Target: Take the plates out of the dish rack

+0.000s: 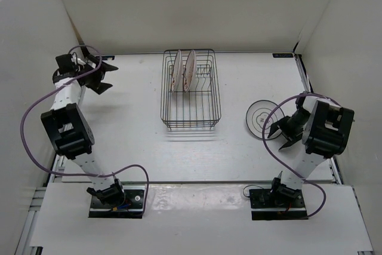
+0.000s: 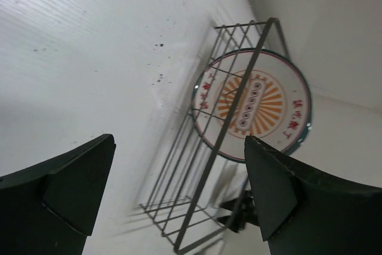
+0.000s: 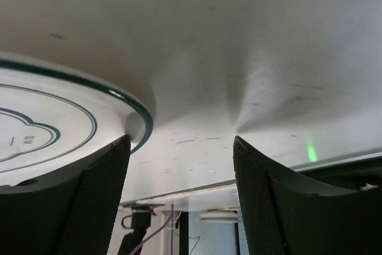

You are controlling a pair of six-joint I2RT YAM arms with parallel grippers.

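The dark wire dish rack stands at the table's back centre, with two white plates upright side by side in its far end. In the left wrist view the rack holds a plate with an orange-red sunburst centre. A third plate with thin dark rings lies flat on the table to the right of the rack. My right gripper is open at that plate's near right rim. The plate sits under the left finger, with its rim between the jaws. My left gripper hangs open and empty, well left of the rack.
White enclosure walls close in the left, back and right sides. Purple cables loop off both arms. The arm bases stand at the near edge, on a raised white strip.
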